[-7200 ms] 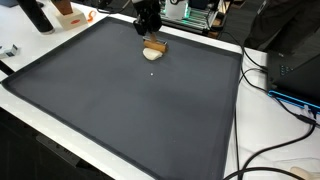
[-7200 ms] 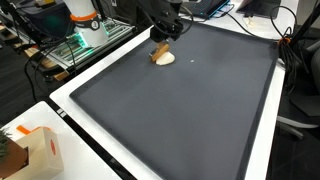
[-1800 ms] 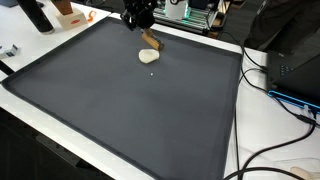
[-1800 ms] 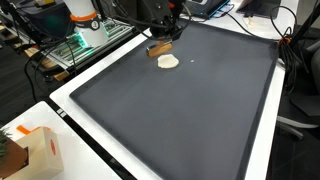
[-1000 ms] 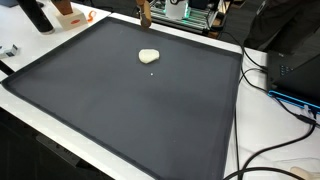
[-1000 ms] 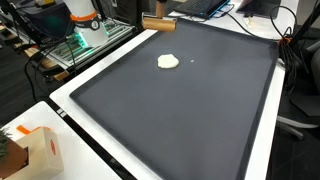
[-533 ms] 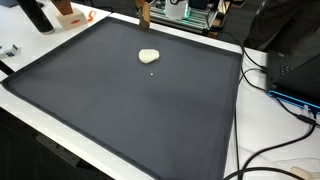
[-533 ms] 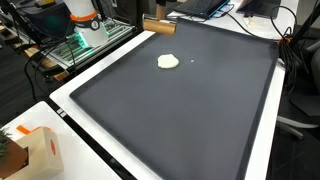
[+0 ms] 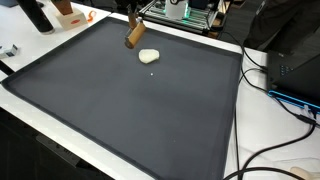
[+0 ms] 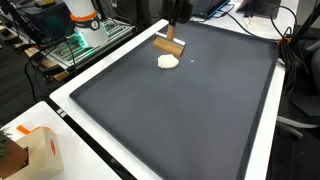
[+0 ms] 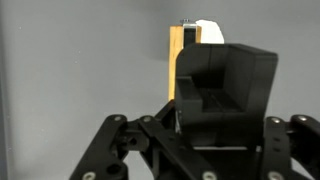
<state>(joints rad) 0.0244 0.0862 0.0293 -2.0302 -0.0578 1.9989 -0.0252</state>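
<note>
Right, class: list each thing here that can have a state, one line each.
gripper: shut on the wooden roller, above the black mat.
wooden roller: held, tilted, in the air.
white lump: lying loose on the black mat, not gripped.
black mat: spread flat.

Desk: white top, almost wholly covered by a mat in both exterior views.
Mat: dark grey, lies flat; a white strip of desk shows along its edges.
Lump: pale and rounded, lies on the mat near one edge.
Speck: tiny, white, on the mat just beside the lump.
Box: orange and white, on a bare desk corner, off the mat.
Cables: black, trail over the bare strip beside the mat.
</note>
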